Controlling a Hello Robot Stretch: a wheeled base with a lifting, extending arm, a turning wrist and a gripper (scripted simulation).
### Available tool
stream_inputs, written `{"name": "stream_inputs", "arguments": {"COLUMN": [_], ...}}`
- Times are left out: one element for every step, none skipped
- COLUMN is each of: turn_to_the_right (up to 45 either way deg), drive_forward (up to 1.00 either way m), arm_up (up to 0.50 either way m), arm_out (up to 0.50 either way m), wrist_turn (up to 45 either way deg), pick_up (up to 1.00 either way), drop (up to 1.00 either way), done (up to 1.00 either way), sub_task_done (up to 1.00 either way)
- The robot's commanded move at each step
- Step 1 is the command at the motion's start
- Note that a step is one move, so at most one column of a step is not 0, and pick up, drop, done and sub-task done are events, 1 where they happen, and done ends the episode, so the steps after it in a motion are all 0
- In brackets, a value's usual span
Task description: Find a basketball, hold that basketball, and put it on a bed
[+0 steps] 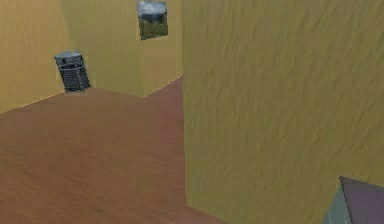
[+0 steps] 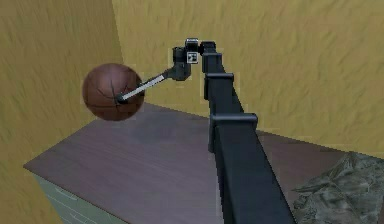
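A brown-orange basketball hangs at the far end of my gripper in the arm side view, and the gripper holds it. The ball sits against the yellow wall, above the far left corner of a dark brown furniture top. My arm rises from the bottom edge toward the wall, with the white marker squares at its end and the thin fingers slanting down left into the ball.
Dark patterned fabric lies at the arm side view's bottom right. In the forward view a yellow wall stands close on the right. Wood floor runs left to a small grey box-like object and a wall picture.
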Motion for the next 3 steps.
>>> {"name": "stream_inputs", "arguments": {"turn_to_the_right": [0.0, 0.0, 0.0], "drive_forward": [0.00, 0.00, 0.00], "arm_up": [0.00, 0.00, 0.00], "arm_out": [0.00, 0.00, -0.48], "wrist_turn": [-45.0, -12.0, 0.0], "pick_up": [0.00, 0.00, 0.00], "drop": [0.00, 0.00, 0.00], "done": [0.00, 0.00, 0.00], "sub_task_done": [0.00, 0.00, 0.00]}}
